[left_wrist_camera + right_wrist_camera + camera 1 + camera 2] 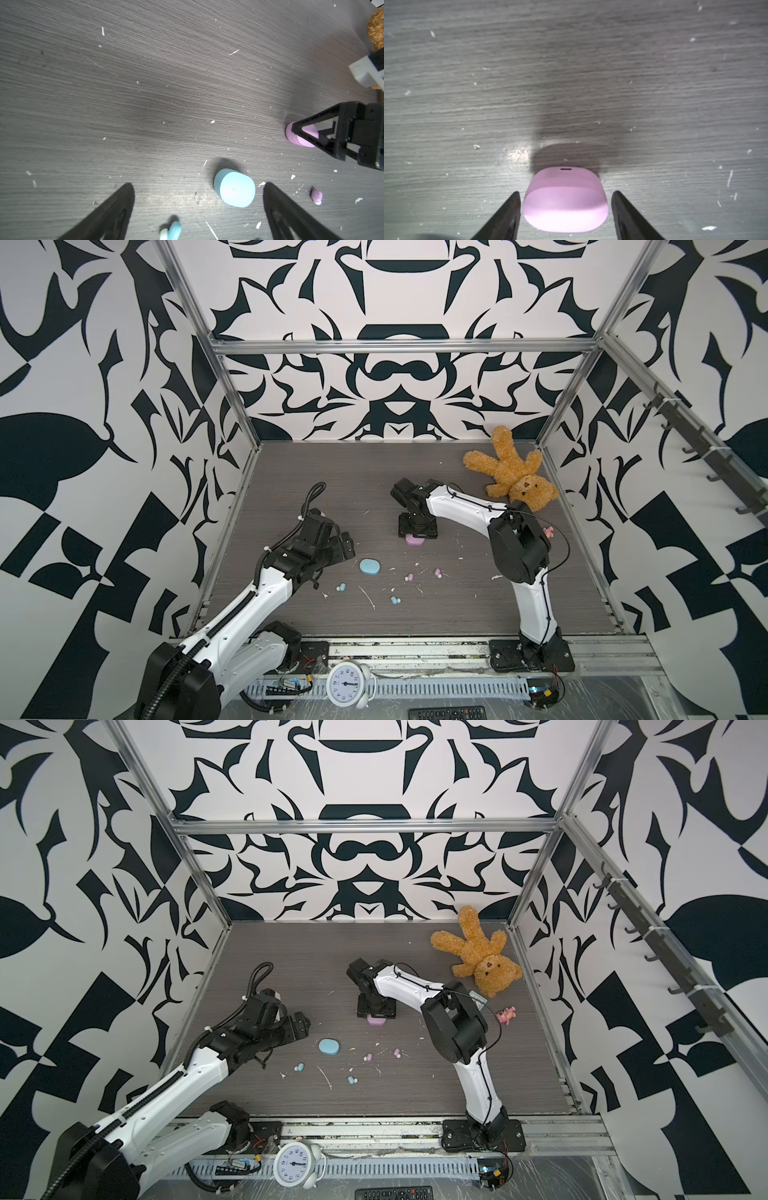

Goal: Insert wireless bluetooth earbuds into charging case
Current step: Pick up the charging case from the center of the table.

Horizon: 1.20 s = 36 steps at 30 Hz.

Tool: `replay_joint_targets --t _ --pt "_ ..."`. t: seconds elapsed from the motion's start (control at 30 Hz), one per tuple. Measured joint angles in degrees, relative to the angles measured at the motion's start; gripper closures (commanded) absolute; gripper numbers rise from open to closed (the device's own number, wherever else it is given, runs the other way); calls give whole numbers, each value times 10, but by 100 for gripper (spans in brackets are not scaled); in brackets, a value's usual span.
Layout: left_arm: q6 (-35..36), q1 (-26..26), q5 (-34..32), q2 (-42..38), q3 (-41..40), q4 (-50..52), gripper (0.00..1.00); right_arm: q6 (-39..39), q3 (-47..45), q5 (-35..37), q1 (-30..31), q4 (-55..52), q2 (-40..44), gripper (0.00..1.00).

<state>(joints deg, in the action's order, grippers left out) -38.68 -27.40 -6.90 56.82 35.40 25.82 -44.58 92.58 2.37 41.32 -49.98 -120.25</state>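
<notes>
Robot lab cell: aluminium frame [399, 346], patterned walls [399, 290], cable tray [436, 689]

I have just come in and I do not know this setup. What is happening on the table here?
The right gripper stands low over the closed pink case, its jaws open on either side and not yet gripping it. The left gripper hangs open near the closed blue case. Two blue earbuds and two pink earbuds lie loose on the table.

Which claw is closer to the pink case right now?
The right. The right claw has a finger on each side of the pink case; the left claw is farther off, near the blue case.
</notes>
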Motion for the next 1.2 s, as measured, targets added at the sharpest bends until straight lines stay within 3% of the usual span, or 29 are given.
replay_joint_targets --t 0.43,0.53,0.67,0.9,1.07,1.2 --pt "1 -1 -4 0 0 0 1 0 -13 0 0 7 0 39" --pt "1 -2 -4 0 0 0 1 1 -14 0 0 8 1 47" --pt "2 -11 -8 -1 0 0 1 2 -24 0 0 14 10 70" --pt "29 -135 -49 -6 27 -10 1 15 -51 -2 0 20 75 99" --pt "143 -244 -77 -22 71 -44 1 37 -76 -5 0 22 158 100" --pt "294 -274 -43 -43 86 -94 1 65 -100 -26 0 36 243 100"
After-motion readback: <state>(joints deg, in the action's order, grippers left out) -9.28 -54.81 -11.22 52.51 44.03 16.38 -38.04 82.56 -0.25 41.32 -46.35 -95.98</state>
